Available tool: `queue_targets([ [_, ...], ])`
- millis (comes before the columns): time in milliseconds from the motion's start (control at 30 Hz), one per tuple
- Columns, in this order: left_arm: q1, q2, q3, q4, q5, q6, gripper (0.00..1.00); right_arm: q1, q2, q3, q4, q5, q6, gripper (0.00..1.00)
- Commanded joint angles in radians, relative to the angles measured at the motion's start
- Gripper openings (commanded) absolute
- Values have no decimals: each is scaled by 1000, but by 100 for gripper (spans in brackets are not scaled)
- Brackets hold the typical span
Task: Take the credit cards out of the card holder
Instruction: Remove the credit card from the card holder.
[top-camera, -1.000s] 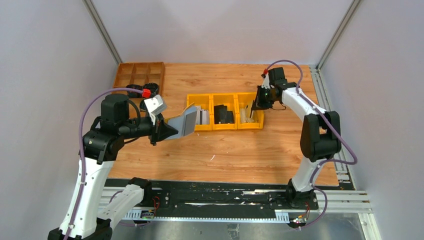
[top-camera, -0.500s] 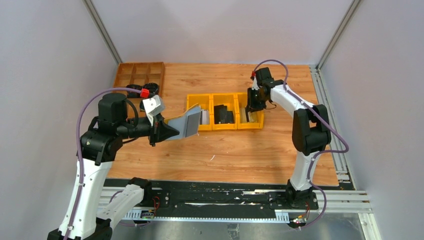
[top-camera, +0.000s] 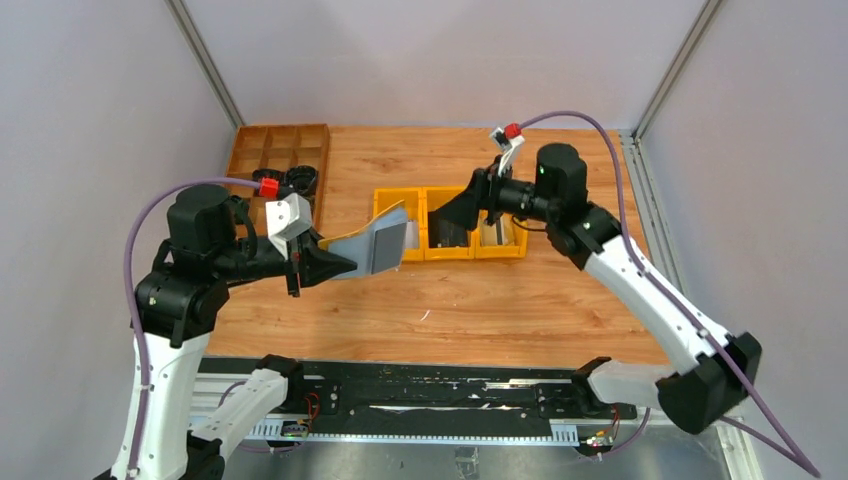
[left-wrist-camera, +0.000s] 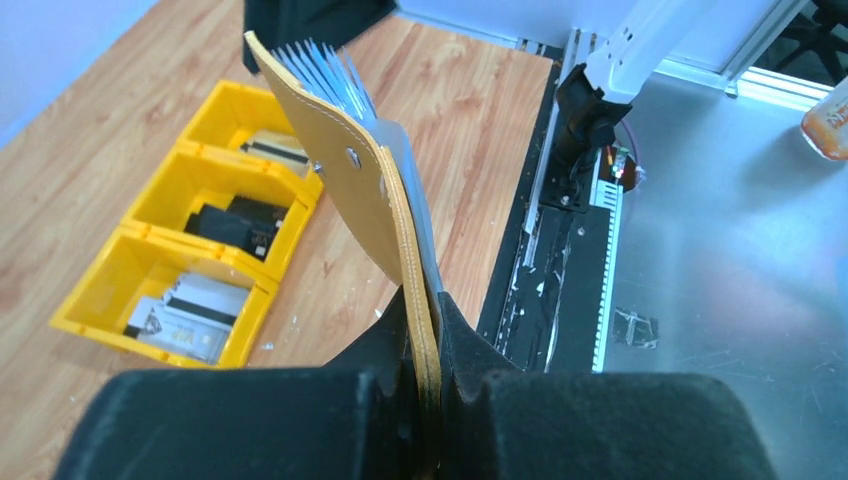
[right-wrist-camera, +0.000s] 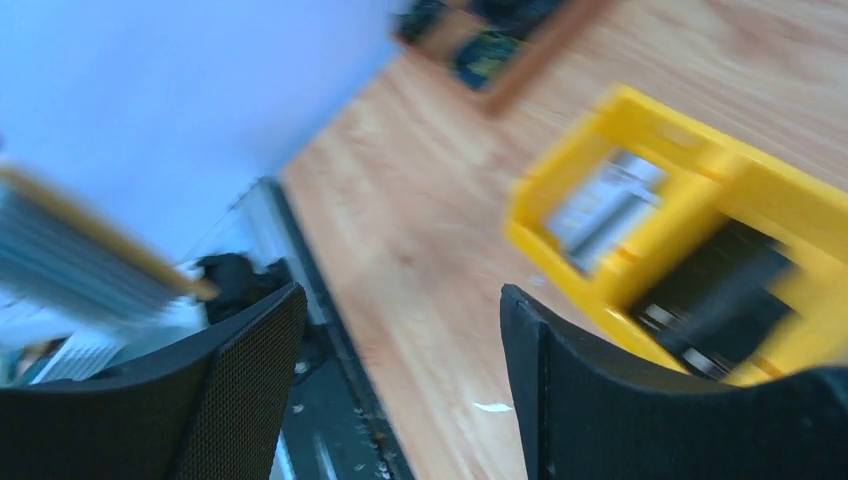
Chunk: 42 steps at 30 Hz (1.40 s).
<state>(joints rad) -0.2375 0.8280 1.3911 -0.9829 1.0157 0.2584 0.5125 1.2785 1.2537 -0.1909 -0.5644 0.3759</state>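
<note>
The mustard-yellow card holder (top-camera: 375, 245) hangs in the air left of the bins, its bottom edge pinched in my shut left gripper (top-camera: 325, 265). In the left wrist view the holder (left-wrist-camera: 345, 185) rises from the fingertips (left-wrist-camera: 405, 320), and its grey pleats (left-wrist-camera: 325, 65) fan out at the top. I cannot tell if cards sit in them. Credit cards lie in the yellow bins: silvery ones (left-wrist-camera: 185, 315), black ones (left-wrist-camera: 235, 222) and pale ones (left-wrist-camera: 270, 148). My right gripper (top-camera: 448, 215) hovers open over the middle bin (top-camera: 447, 235), facing the holder (right-wrist-camera: 80, 260). Nothing is between its fingers (right-wrist-camera: 240, 370).
Three yellow bins (top-camera: 400, 205) stand side by side mid-table. A wooden compartment tray (top-camera: 280, 150) with dark items (top-camera: 290, 180) sits at the back left. The metal rail (top-camera: 420, 400) runs along the table's near edge.
The right arm swung left from the rightmost bin to above the middle bin, and its gripper opened. The left arm shifted slightly left, still holding the card holder.
</note>
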Motion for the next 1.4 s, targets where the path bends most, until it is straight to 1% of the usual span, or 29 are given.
queue_targets([
  [0,0,-40,48,26,84,45,0,136,-129,-164,368,-226,102,75],
  [67,0,-59,48,27,92,70,0,205,-182,-200,423,-211,68,76],
  [167,0,-80,45,26,96,82,0,290,-227,-212,440,-143,25,77],
  [267,-1,-84,49,26,108,74,0,332,-225,-186,407,-99,-3,78],
  [433,0,-84,71,27,122,57,0,412,-193,-122,308,-13,-77,79],
  [833,0,-82,76,27,130,40,0,492,-192,-101,307,13,-102,81],
  [1000,0,-80,67,26,130,38,0,568,-169,-76,335,75,-117,81],
  [1033,0,-80,65,27,126,36,0,589,-161,-55,319,102,-130,79],
  [1067,0,-81,60,27,120,35,0,603,-149,-38,287,135,-145,72],
  [1100,0,-81,55,26,110,32,2,615,-143,-24,272,163,-157,60],
  [1133,0,-82,49,27,93,32,6,624,-135,-6,231,203,-168,43],
  [1167,0,-83,42,27,75,31,13,631,-126,16,184,249,-175,26],
  [1200,0,-84,34,27,53,30,26,637,-116,42,132,294,-181,11],
  [1233,0,-87,24,26,36,32,38,644,-105,70,81,342,-186,2],
  [1267,0,-93,12,27,26,36,48,653,-96,94,41,402,-192,0],
  [1367,0,-111,-31,27,22,54,82,698,-64,163,-59,549,-221,0],
])
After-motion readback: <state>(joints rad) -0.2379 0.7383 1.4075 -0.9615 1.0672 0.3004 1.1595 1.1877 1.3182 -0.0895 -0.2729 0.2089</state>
